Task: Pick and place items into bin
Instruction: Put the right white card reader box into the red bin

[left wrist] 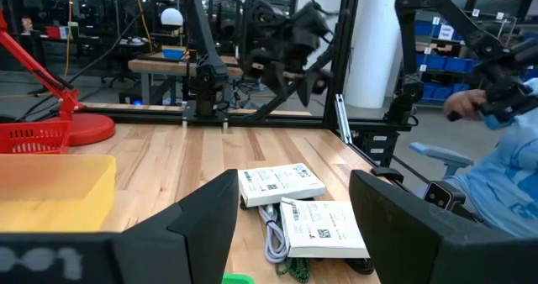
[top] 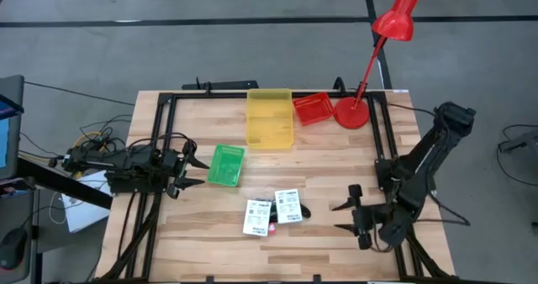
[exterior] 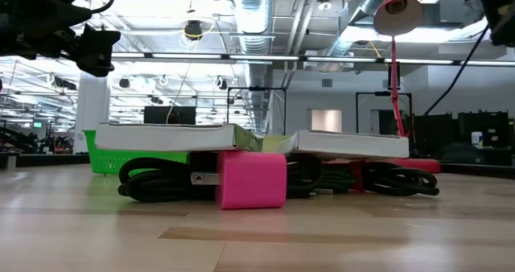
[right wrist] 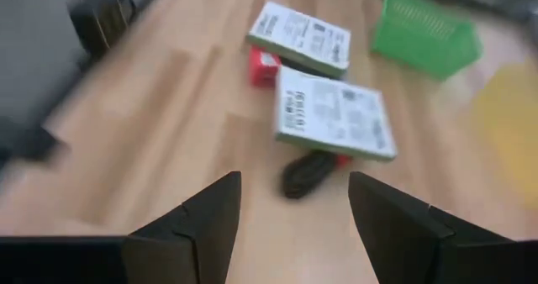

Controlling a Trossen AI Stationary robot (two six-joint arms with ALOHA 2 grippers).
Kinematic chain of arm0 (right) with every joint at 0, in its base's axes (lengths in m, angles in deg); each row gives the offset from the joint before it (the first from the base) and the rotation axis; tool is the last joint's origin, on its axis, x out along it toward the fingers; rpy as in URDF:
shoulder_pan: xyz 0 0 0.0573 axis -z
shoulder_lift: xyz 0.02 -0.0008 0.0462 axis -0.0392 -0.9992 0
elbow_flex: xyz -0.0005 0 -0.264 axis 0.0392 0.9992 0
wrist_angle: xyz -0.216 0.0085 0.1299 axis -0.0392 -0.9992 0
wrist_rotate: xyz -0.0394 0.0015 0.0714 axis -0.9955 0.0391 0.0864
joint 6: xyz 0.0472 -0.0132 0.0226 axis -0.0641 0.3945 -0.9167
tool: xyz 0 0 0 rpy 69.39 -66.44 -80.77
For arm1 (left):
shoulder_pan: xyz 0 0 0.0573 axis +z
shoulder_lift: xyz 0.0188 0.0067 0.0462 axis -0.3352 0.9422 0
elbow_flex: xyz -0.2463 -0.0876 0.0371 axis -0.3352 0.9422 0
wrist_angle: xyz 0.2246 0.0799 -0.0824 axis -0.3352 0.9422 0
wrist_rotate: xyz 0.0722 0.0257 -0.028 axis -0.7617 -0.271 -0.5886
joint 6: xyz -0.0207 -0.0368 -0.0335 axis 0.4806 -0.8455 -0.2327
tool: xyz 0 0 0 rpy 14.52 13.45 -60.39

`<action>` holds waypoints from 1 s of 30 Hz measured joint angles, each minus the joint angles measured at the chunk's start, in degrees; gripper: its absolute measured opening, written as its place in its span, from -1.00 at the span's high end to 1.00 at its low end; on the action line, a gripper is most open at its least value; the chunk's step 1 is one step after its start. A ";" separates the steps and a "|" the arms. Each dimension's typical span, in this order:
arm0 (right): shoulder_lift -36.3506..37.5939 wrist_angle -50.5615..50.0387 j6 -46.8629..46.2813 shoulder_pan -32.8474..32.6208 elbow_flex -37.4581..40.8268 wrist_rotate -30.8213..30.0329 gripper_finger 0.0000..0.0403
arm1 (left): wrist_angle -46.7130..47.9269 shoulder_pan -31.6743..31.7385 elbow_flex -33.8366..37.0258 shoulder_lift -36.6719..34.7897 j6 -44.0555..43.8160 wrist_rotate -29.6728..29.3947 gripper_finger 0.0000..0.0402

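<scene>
Two white packets (top: 271,213) are sitting side by side near the front middle of the bench (top: 210,234) in the high view, with dark cable stuff poking out from under them, and three bins are waiting further back: a green bin (top: 226,165), a yellow bin (top: 269,118) and a red bin (top: 312,108), plus one red lamp (top: 370,65) at the far edge. The left gripper (top: 190,170) is hovering just beside the green bin with its jaws spread and nothing in them; the right gripper (top: 346,216) is hanging off to the right of the pile, also spread wide and empty. From the low view, the packets are looking like thin flat cartons resting on top of coiled black cables (exterior: 161,181), with one pink plug block (exterior: 250,179) out front. In the left wrist view, the two packets are lying at slightly different angles with a pale cord (left wrist: 273,238) looping between them. In the right wrist view, the same pair is showing with a small red piece (right wrist: 263,66) just beside them and a dark coil (right wrist: 308,171) peeking from under the nearer one. My guess: the packets are light and stiff but a bit slick, so I'd be pinching across a short edge; the cables are floppy and likely to snag, so grabbing the bundle's middle seems safer.
</scene>
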 joint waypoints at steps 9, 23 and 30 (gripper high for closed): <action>-12.81 7.22 23.57 1.06 0.00 -4.59 -0.07 | 0.00 0.02 0.00 -0.01 0.01 0.00 -0.10; -29.23 10.75 39.90 1.77 -10.40 -9.00 -0.07 | 0.01 0.00 0.00 0.00 0.00 0.00 -0.10; -36.78 10.73 43.43 2.88 -13.64 -13.96 -0.07 | 0.00 0.01 0.00 0.00 0.01 0.00 -0.10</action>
